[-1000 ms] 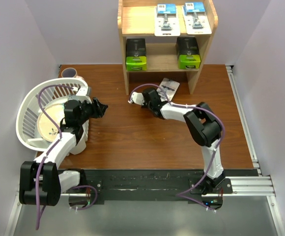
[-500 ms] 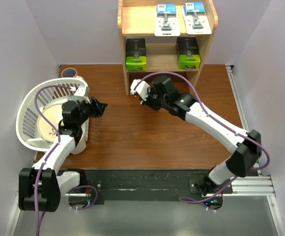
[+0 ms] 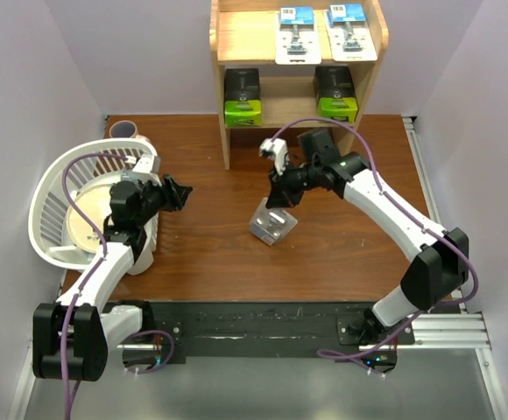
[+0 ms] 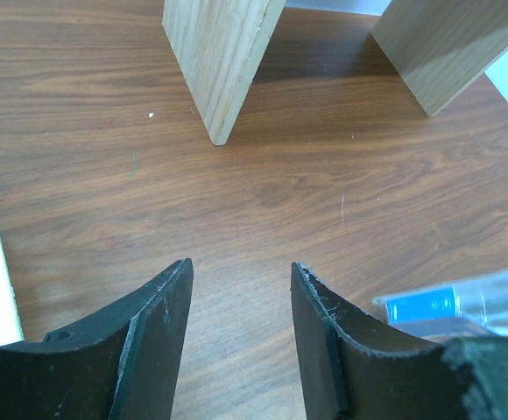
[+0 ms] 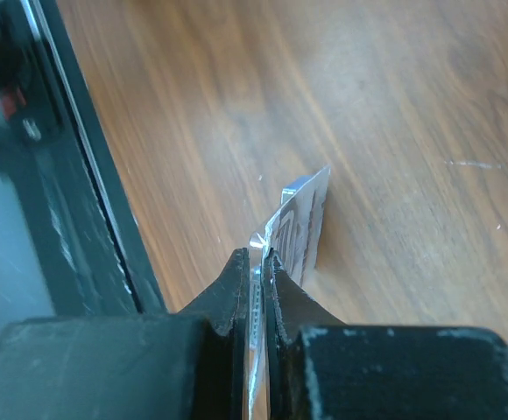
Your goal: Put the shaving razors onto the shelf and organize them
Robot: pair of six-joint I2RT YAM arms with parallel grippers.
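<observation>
The wooden shelf (image 3: 228, 35) stands at the back; its feet (image 4: 219, 70) show in the left wrist view. Two blister-card shaving razors (image 3: 296, 35) lie on the top tier. Two black boxes with green ends (image 3: 243, 98) sit on the lower tier. My right gripper (image 3: 280, 194) is shut on a third blister card (image 3: 270, 226), which hangs tilted above the table's middle. In the right wrist view the jaws (image 5: 256, 258) pinch the card's edge (image 5: 305, 219). My left gripper (image 3: 181, 192) stands open beside the basket, nothing between its fingers (image 4: 162, 306); the card's blue end (image 4: 429, 306) shows at the right.
A white plastic basket (image 3: 48, 188) holding a tan plate lies at the left. A small cup (image 3: 124, 129) stands behind it. The black base rail (image 3: 263, 319) runs along the near edge. Lilac walls close in both sides and the back.
My right arm has raised the blister card from the table by the shelf's foot and swung it toward the table's middle. The left arm has barely moved.
</observation>
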